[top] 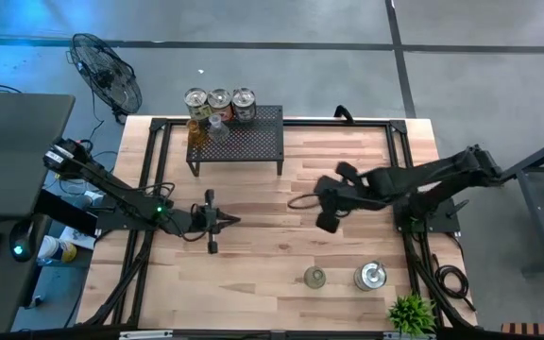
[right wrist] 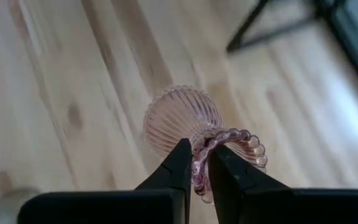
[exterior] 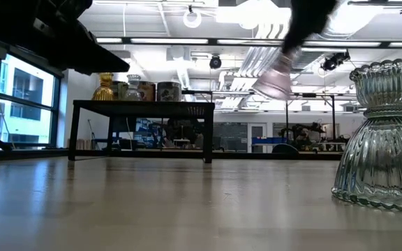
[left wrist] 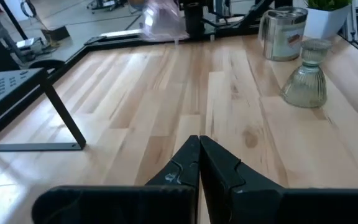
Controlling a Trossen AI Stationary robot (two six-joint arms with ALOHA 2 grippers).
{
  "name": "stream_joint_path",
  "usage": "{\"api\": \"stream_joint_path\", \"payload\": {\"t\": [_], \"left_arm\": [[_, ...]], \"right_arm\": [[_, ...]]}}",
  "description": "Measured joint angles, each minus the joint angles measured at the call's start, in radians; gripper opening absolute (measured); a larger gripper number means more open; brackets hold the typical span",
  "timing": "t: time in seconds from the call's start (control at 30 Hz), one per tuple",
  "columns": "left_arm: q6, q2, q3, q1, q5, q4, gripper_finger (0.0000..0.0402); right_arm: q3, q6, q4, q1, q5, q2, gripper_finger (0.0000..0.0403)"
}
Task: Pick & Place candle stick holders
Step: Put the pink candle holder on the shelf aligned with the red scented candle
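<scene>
My right gripper (right wrist: 201,177) is shut on a pink ribbed glass candle stick holder (right wrist: 182,118) and hangs over the table's middle (top: 327,222). In the low view that holder (exterior: 274,80) is well above the wood. My left gripper (left wrist: 199,155) is shut and empty, left of centre (top: 229,222). An olive glass holder (top: 315,277) and a metal can (top: 371,276) stand on their bases near the front edge. Two more holders (top: 219,102) and three metal cans stand on the black rack (top: 244,142) at the back. My right gripper pinches the pink holder's beaded rim (right wrist: 199,163) between its two fingers. The fingers slant down from above. The holder is lifted clear of the table and tilted, its round ribbed body (right wrist: 179,115) beyond the fingertips and below them.
A small green plant (top: 411,312) stands at the front right corner. The rack's legs (left wrist: 67,118) stand on the far left part of the table. Bare wood (top: 272,246) lies between the two grippers and in front of the rack.
</scene>
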Motion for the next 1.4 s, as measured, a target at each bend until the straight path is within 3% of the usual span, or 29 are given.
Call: {"api": "stream_joint_path", "payload": {"t": [0.27,0.47,0.63,0.8,1.4], "left_arm": [[-0.024,0.0,0.0,0.007,-0.01,-0.002,0.0003],[-0.073,0.0,0.0,0.087,0.103,-0.009,0.0003],[-0.074,0.0,0.0,0.13,0.177,-0.004,0.0003],[-0.074,0.0,0.0,0.13,0.183,-0.007,0.0003],[-0.074,0.0,0.0,0.13,0.188,-0.007,0.0003]], "right_arm": [[0.461,-0.456,-0.015,-0.172,-0.015,0.309,0.0028],[0.836,-0.751,-0.057,-0.338,-0.098,0.567,0.0028],[1.076,-0.931,-0.082,-0.412,-0.184,0.72,0.003],[1.002,-1.075,-0.006,-0.448,-0.166,0.734,0.0031],[0.887,-1.122,0.155,-0.475,-0.178,0.73,0.0033]]}}
